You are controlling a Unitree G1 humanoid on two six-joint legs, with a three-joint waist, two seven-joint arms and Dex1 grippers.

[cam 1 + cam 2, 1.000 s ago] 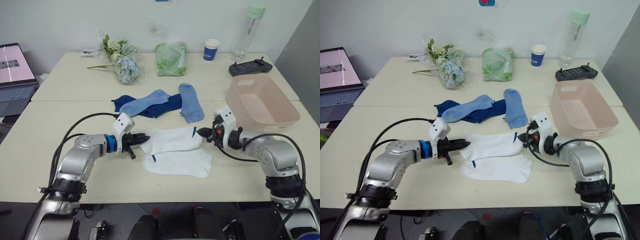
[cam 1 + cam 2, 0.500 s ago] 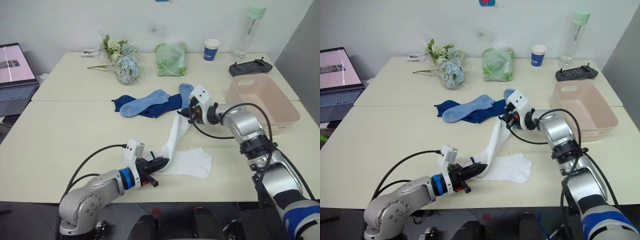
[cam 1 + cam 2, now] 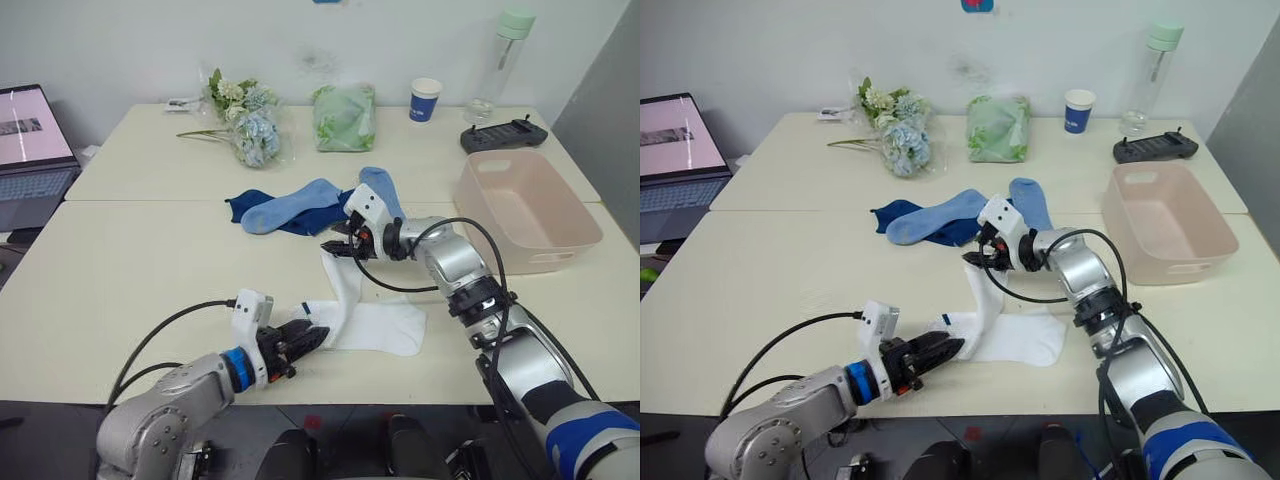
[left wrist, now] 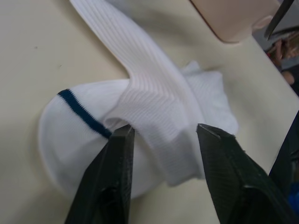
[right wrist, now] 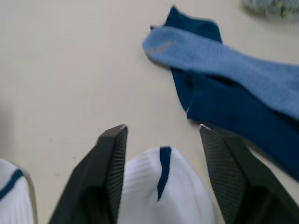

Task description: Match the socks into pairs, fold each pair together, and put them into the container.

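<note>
Saw a laptop [image 3: 30, 150] at the far left table edge, with wide bare tabletop [image 3: 130, 270] between it and the socks. Found the left gripper [image 3: 305, 338] low near the front edge, forearm stretched along the table, black fingers [image 4: 117, 158] apart on either side of the ribbed white sock [image 3: 345, 290] where it lay over the flat white sock [image 3: 385, 325], not visibly pinching. Noted soft ribbed knit and a navy stripe near the toe. Spotted flowers [image 3: 245, 120] and a green bag [image 3: 342, 115] toward the back edge. Found the remaining socks bunched mid-table: a light blue sock [image 3: 290, 207] draped across a dark navy sock [image 3: 330, 212], a second light blue sock [image 3: 378, 192] just beside them. Saw the right gripper [image 3: 333, 247] reaching in from the right with bent elbow, fingers [image 5: 110, 163] spread around the white sock's raised end, contact impossible to tell. Saw the container [image 3: 525, 205], pale pink, smooth plastic with rounded corners, standing well apart to the right near the table edge. Noted a blue cup [image 3: 424, 98], a bottle [image 3: 500, 60] and a black controller [image 3: 500, 135] behind it.
</note>
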